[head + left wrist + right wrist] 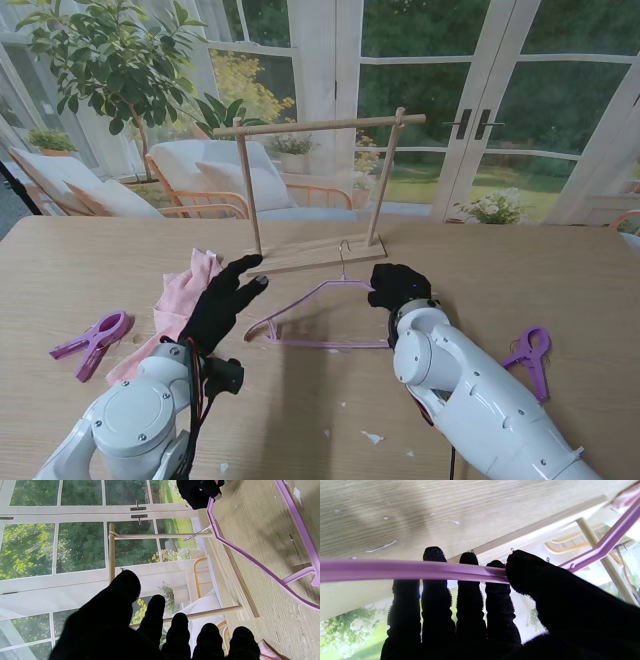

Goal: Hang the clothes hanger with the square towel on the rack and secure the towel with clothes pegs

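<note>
A purple clothes hanger (325, 318) lies tilted over the table just in front of the wooden rack (320, 190), bare of any towel. My right hand (399, 287) is part open around the hanger's right end; in the right wrist view the purple bar (420, 570) runs between the thumb and the fingers. The pink square towel (180, 305) lies crumpled on the table to the left. My left hand (225, 300) hovers open beside the towel, fingers spread and pointing toward the rack. One purple peg (92, 342) lies far left, another (530, 357) far right.
The rack's base plank (320, 255) rests at mid table behind the hanger. Small white specks (372, 437) dot the table near me. Glass doors and garden furniture stand beyond the far edge of the table (560, 290).
</note>
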